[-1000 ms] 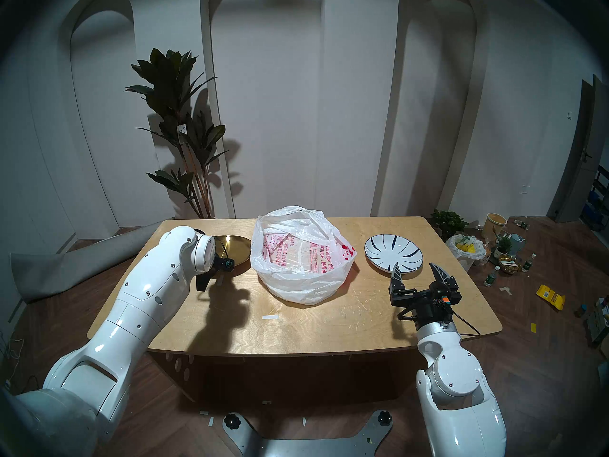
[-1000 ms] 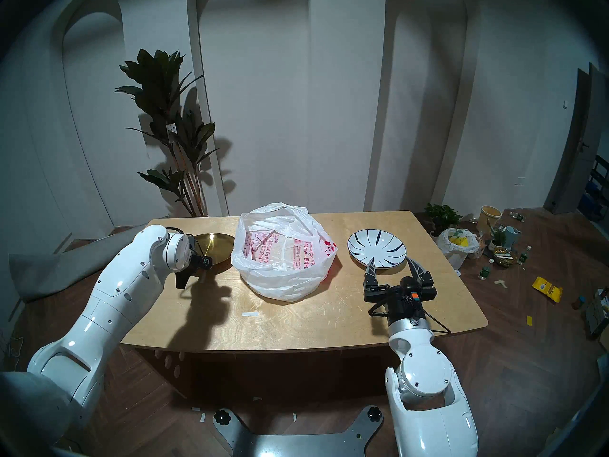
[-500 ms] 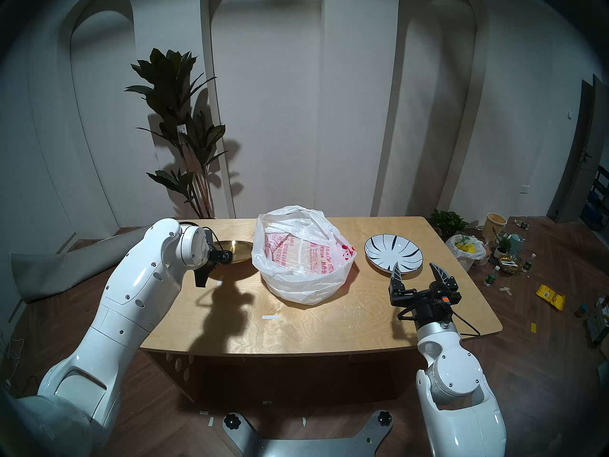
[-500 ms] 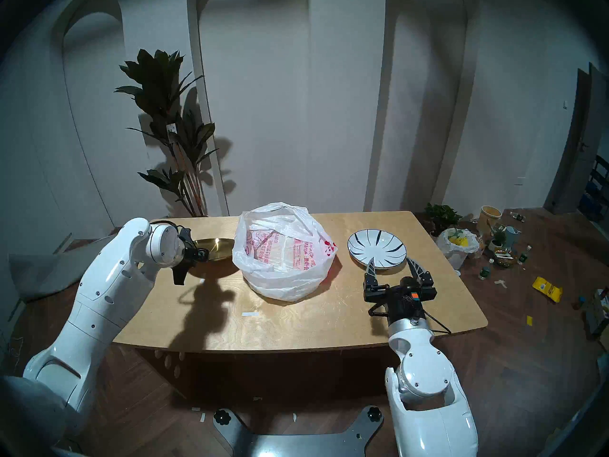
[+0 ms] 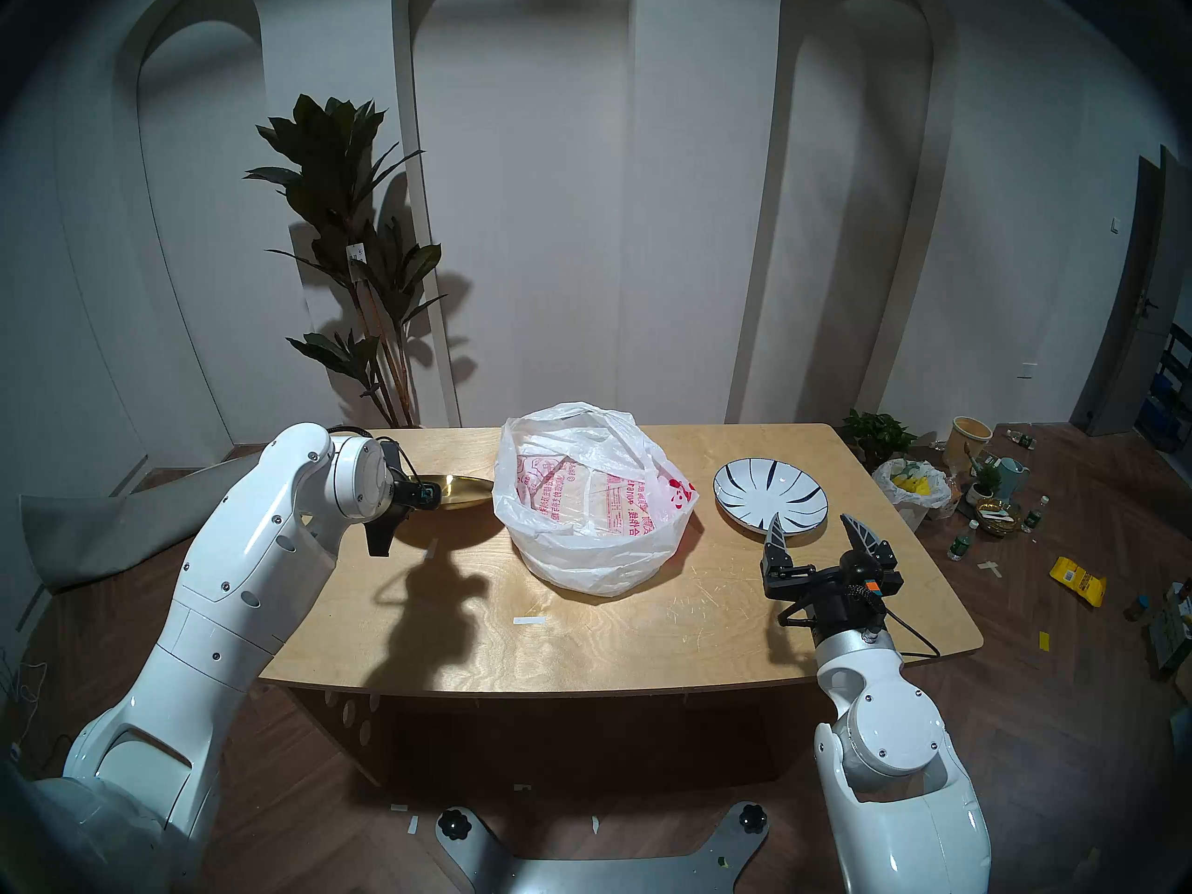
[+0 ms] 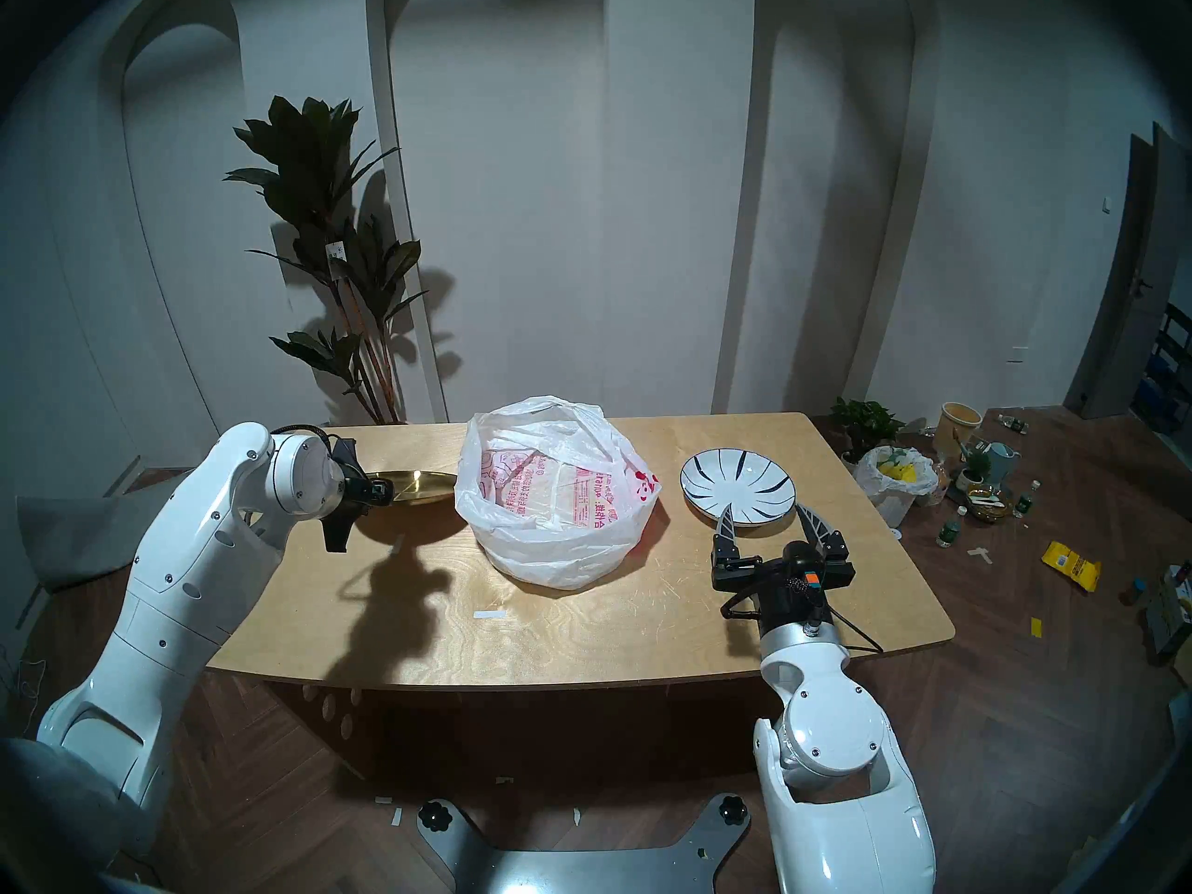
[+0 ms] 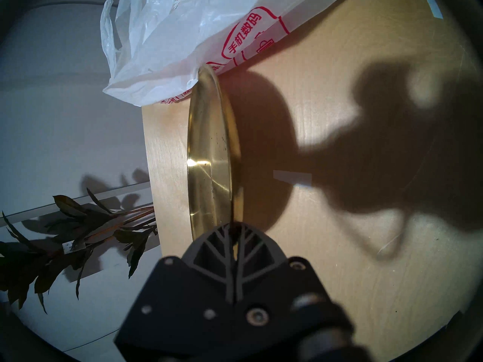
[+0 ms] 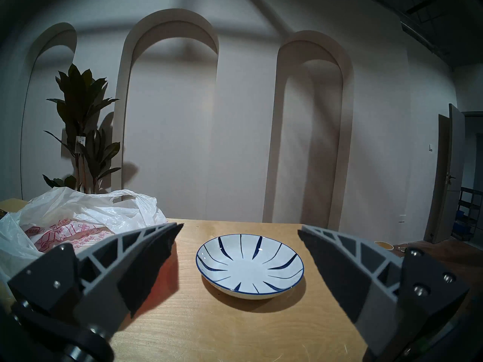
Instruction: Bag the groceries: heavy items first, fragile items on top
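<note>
Left claw (image 7: 233, 227) is clamped on the rim of the shiny gold tray (image 7: 211, 155), held off the pale wooden desk (image 5: 580, 622), its far edge touching the crinkled white bag (image 5: 590, 505). Right claw (image 5: 818, 533) gapes wide, empty, just short of the glossy striped ceramic plate (image 5: 770, 491) lying flat.

The shiny gold tray (image 5: 466, 490) hangs lifted off the counter (image 5: 580, 641) near its far left corner, its edge touching the bag (image 5: 590, 509). That crinkled white bag with red print sits open mid-counter. The striped white plate (image 5: 770, 492) lies flat toward the right edge.
</note>
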You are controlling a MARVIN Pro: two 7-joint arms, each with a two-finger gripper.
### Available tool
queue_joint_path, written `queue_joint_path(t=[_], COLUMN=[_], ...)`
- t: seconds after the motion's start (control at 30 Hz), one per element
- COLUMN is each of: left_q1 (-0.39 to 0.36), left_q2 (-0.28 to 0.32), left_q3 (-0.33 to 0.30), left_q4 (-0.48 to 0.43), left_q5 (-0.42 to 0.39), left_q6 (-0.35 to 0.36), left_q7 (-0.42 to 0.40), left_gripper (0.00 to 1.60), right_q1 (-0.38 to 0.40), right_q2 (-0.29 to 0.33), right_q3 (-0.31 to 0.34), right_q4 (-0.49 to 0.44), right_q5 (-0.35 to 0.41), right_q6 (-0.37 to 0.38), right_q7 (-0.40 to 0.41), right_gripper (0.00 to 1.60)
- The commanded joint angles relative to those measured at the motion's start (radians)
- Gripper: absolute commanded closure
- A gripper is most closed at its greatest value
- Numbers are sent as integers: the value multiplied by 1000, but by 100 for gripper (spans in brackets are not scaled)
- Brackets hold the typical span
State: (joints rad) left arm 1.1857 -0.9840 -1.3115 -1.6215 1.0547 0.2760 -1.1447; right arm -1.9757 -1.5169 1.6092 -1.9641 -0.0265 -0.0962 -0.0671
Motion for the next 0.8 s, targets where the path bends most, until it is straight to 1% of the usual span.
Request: queue_joint_path(t=[0.0, 0.37, 0.77], left_q1=[-31, -35, -53], left_q2=[17, 29, 59], left_q3=[-29, -51, -69], left_q4=[-41, -66, -156], left_q5=[7, 4, 13], left_q6=[10, 19, 29], left_q7=[8, 2, -29], left_gripper=[160, 160, 160], right_q1=[2, 3, 3], right_q2=[1, 1, 0], right_q3=[0, 0, 0], right_q4=[-25, -25, -23], right_q5=[2, 2, 2], right_q6=[-4, -4, -5], right_q7=[2, 2, 2], right_gripper=[0, 0, 0])
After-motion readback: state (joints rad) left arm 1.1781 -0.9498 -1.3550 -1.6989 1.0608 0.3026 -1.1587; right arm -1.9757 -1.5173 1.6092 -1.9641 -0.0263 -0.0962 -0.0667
